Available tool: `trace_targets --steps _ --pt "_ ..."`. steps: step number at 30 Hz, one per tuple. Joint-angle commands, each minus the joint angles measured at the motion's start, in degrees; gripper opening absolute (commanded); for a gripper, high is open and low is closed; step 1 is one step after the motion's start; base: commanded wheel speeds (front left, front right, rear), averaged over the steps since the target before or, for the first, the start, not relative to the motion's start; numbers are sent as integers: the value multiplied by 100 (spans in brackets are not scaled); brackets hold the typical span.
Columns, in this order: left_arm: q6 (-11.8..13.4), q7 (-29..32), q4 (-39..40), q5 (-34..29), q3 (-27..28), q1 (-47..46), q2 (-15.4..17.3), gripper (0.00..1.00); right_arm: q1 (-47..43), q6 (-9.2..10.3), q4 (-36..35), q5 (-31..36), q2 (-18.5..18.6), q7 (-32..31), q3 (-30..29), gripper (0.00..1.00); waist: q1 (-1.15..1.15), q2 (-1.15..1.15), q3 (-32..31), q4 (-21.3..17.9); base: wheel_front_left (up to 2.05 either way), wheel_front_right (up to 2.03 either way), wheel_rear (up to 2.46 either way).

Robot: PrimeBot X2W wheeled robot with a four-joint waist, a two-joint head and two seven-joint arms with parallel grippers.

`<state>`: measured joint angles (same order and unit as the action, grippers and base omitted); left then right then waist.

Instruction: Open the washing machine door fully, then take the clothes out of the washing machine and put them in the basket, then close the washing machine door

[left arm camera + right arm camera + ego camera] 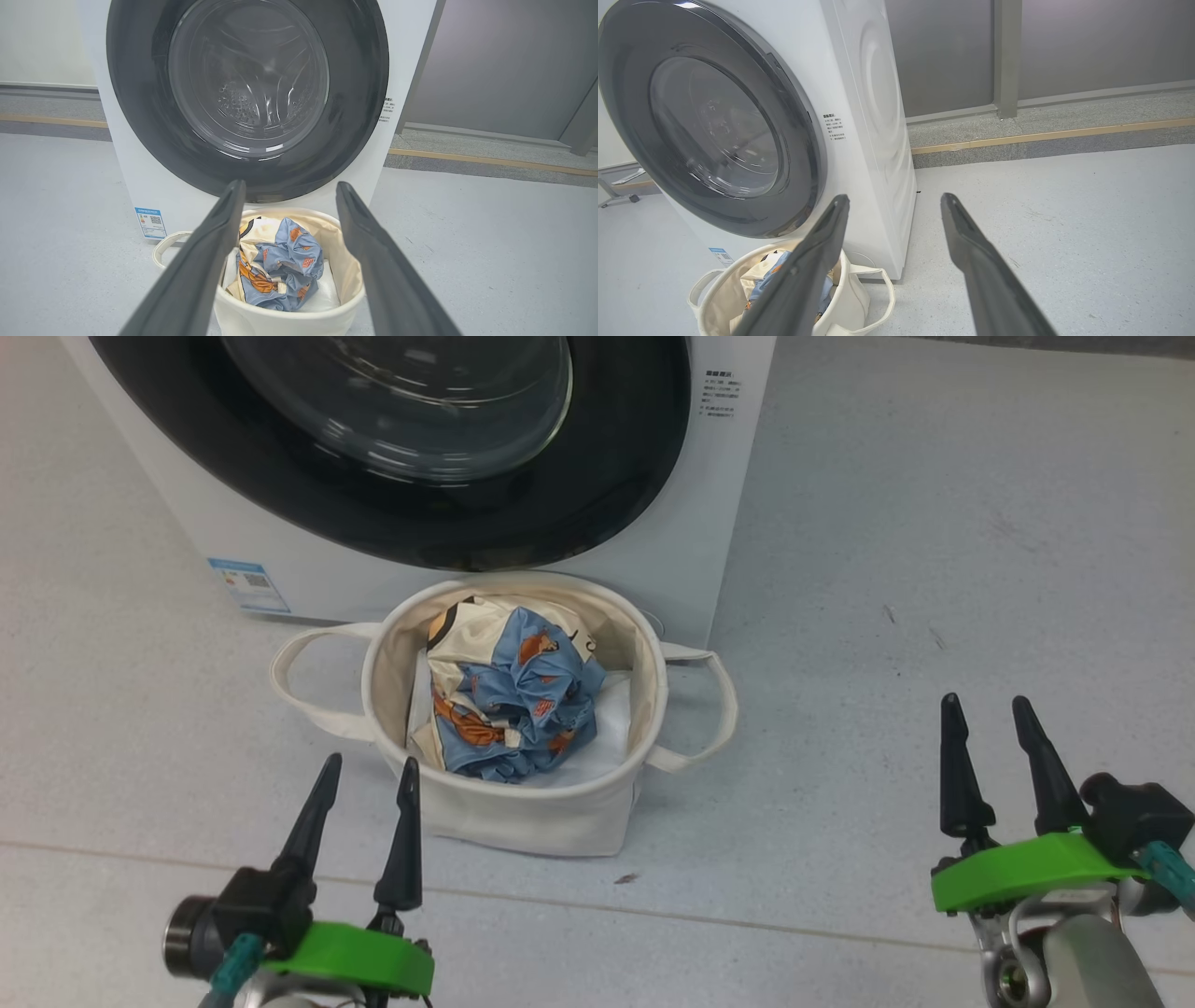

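The white washing machine (709, 504) stands ahead with its black-rimmed round door (616, 467) shut flat against the front; through the glass in the left wrist view the drum (247, 88) looks bare. Directly before it sits the cream basket (523, 812), holding the light-blue and cream printed clothes (513, 695) on a white sheet. My left gripper (369, 773) hovers open just in front of the basket's near-left rim, nothing between its fingers. My right gripper (988, 709) is open and empty over bare floor, well to the basket's right.
Pale grey floor (934, 569) spreads around the machine and basket. A low grey kerb with a tan strip (1041, 137) and a grey wall run behind the machine. A wheeled metal frame (616, 198) shows far left of the machine.
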<state>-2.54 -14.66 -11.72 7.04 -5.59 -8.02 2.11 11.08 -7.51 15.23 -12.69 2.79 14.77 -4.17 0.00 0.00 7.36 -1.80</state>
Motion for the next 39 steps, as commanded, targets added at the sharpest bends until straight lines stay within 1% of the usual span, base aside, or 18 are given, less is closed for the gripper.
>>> trace_targets --steps 1,2,3,6,9,13,18,39 --pt "-4 -34 114 108 183 -60 76 100 68 2 -173 -28 9 23 158 100 0 0 11 6 0 0 0" --pt "-21 -34 83 139 175 -59 76 100 72 2 -173 -27 9 23 165 100 0 0 17 11 0 0 0" --pt "-7 0 -95 133 -2 0 -1 0 0 0 8 -1 0 0 10 0 0 0 18 11 0 0 0" --pt "-1 5 -290 133 -12 25 -9 0 -24 0 185 -4 -20 -8 8 0 0 0 19 13 0 0 0" --pt "-12 52 -325 306 15 36 -8 0 -40 0 214 -167 -26 -54 0 0 1 0 10 16 0 0 0" --pt "-27 121 -316 580 53 53 -5 0 -68 0 196 -426 -24 -123 -7 0 13 0 -33 22 0 0 0" --pt "-47 203 -318 915 99 58 -2 0 -85 0 187 -743 -23 -205 -14 0 1 0 -52 29 0 0 0" --pt "-134 574 -305 2387 315 78 13 0 -159 1 130 -2140 -17 -577 -57 0 0 0 -180 58 0 0 0"
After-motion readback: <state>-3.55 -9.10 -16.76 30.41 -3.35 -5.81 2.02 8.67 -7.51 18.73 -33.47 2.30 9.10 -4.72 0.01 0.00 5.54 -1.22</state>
